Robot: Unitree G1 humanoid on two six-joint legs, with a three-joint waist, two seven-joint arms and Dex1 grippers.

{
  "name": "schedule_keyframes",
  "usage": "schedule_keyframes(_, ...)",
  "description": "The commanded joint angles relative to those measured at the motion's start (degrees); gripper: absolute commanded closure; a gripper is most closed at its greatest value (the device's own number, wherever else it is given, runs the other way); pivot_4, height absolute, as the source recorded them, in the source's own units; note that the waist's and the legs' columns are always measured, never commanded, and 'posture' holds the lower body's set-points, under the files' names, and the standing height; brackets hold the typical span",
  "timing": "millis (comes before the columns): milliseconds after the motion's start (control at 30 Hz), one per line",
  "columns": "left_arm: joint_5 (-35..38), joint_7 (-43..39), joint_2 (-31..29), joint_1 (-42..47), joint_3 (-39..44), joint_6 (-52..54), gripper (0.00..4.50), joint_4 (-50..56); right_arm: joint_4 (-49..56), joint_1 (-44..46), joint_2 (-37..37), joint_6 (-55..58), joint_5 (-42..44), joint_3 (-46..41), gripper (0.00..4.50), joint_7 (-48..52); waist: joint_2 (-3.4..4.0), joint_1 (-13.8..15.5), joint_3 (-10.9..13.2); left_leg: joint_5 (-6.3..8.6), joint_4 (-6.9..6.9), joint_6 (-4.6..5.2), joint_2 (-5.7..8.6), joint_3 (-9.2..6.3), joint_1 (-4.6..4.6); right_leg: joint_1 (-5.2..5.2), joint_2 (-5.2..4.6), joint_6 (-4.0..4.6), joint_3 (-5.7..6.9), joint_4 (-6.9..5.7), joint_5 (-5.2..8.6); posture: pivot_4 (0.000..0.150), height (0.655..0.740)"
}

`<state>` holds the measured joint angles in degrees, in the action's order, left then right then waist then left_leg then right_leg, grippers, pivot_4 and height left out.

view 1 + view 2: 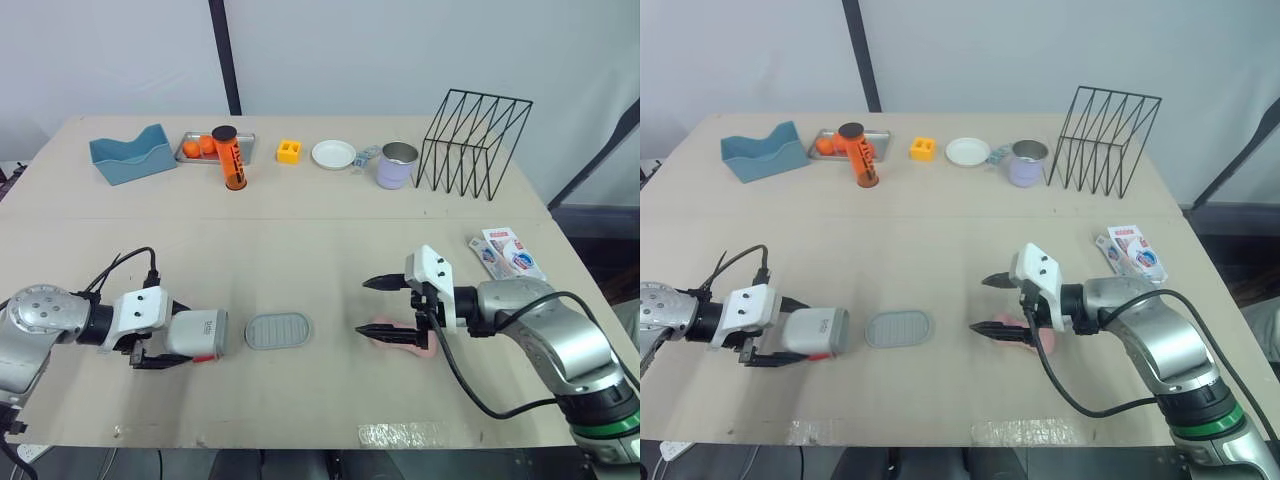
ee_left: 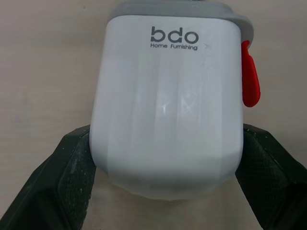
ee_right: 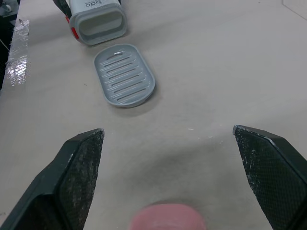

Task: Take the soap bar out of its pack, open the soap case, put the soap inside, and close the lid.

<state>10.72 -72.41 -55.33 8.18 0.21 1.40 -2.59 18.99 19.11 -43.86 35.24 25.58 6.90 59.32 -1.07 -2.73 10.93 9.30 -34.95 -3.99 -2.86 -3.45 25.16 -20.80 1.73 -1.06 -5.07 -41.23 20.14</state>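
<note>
The white soap case [image 1: 200, 333] lies on its side at the front left, its open mouth facing right. My left gripper [image 1: 183, 336] is shut on it, fingers [image 2: 67, 182] pressed to both sides, and a red latch [image 2: 250, 79] shows on one side. The case's grey ribbed inner tray [image 1: 279, 330] lies flat on the table just right of it. The pink soap bar [image 1: 424, 348] rests on the table at the front right. My right gripper [image 1: 363, 306] is open just above it, pointing left, with its lower finger over the bar. The soap pack [image 1: 508, 252] lies further right.
Along the back stand a blue holder [image 1: 130, 155], a metal tray [image 1: 213, 148] with oranges, an orange can [image 1: 230, 158], a yellow block [image 1: 289, 151], a white plate [image 1: 333, 154], a purple mug [image 1: 397, 165] and a black wire rack [image 1: 475, 145].
</note>
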Motion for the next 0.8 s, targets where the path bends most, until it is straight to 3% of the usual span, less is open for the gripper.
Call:
schedule_keyframes(33,3.2,-3.4,-1.7,-0.9,2.4,0.1,0.49,-1.6,0.8,1.0,0.6,-0.7,0.0,0.1,0.03,-0.2,0.0,0.0,0.0,0.0,0.0,0.0,0.0,0.01,-0.01,0.0,0.0,0.01,0.0,0.0,0.0,0.15,0.7371)
schedule_keyframes(200,0.8,-0.3,-0.8,0.1,2.4,-2.2,0.49,-4.1,0.6,1.0,0.6,-0.7,-0.1,0.0,0.03,-0.2,0.01,0.0,0.0,0.0,0.01,0.0,-0.01,0.02,-0.03,-0.01,-0.01,0.02,0.0,0.0,-0.01,0.15,0.7371)
schedule_keyframes(433,1.2,-4.9,-3.9,-2.9,0.2,1.2,0.49,-2.9,0.7,1.1,0.8,-0.6,-0.1,0.1,0.03,-0.3,0.0,0.0,0.0,0.0,0.01,-0.01,-0.01,0.02,-0.05,0.0,0.01,0.04,0.02,-0.02,-0.02,0.15,0.7371)
schedule_keyframes(800,1.4,-4.3,-3.0,-1.0,0.8,-0.5,0.49,-3.6,1.2,0.8,0.9,-0.3,0.1,0.1,0.03,-0.6,0.05,-0.2,0.0,0.0,0.07,-0.01,-0.05,0.09,-0.1,-0.01,0.01,0.06,-0.02,-0.02,-0.03,0.15,0.7371)
